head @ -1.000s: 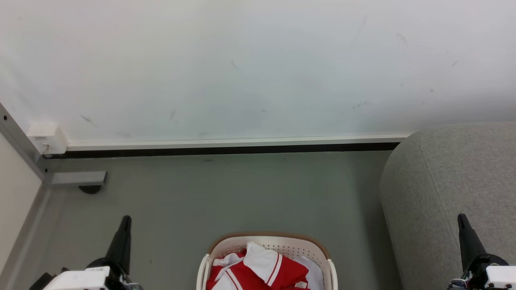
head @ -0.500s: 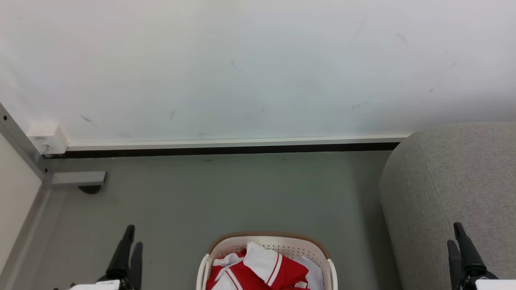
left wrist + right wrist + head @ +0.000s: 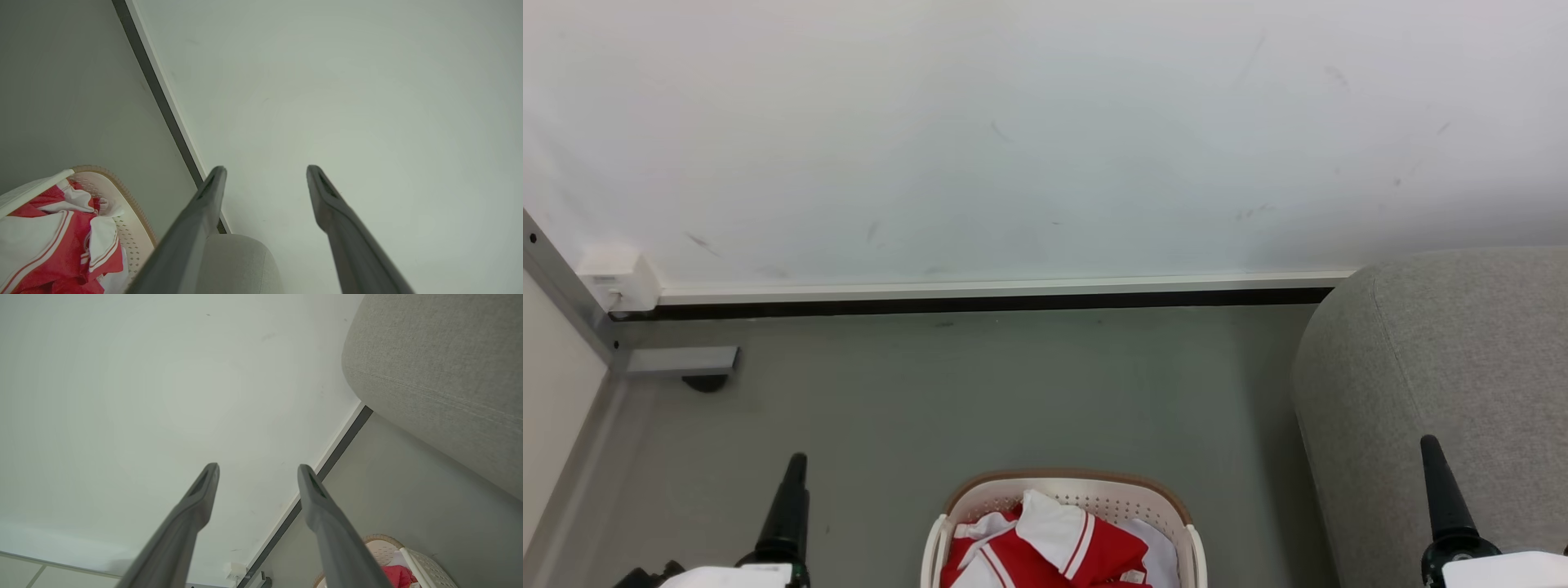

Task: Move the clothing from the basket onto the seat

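Left gripper (image 3: pixel 265 171): you are holding its fingers apart, gripping nothing.
Right gripper (image 3: pixel 258 468): fingers standing apart too, empty, by the seat (image 3: pixel 1445 367).
Clothing (image 3: pixel 1054 547): red-and-white, lying in the basket (image 3: pixel 1062 475).
Basket: sitting on the floor (image 3: pixel 1013 392), left of the seat, off the wall edge.

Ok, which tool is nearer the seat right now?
Right. The right tool is close beside the seat; the left tool is on the basket's far side, over the floor.
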{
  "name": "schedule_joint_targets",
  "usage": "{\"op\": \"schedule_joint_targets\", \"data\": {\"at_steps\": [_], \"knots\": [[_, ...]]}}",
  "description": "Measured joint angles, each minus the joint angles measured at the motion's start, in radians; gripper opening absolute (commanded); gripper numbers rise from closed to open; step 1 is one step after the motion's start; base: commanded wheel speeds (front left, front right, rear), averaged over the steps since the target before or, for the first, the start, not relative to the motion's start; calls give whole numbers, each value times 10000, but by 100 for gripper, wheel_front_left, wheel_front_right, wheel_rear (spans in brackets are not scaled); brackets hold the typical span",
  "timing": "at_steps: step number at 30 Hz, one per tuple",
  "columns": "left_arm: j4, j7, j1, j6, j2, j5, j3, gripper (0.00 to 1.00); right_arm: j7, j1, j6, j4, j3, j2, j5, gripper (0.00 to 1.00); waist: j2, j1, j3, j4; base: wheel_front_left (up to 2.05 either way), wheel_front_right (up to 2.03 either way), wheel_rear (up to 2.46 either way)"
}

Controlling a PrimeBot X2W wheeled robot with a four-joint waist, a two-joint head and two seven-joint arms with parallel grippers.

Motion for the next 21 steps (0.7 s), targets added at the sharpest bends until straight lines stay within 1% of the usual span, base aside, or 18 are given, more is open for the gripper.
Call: {"op": "schedule_joint_targets", "data": {"at_steps": [10,21], "knots": [[-130,-391,-3,128,4,2336,-81,100,-391,-2,0,-150,453,-67,-2591,100,0,0,-1,11,0,0,0],[-297,-811,7,128,8,4851,-111,100,-792,-107,0,-111,694,-151,-4821,100,0,0,-5,11,0,0,0]]}}
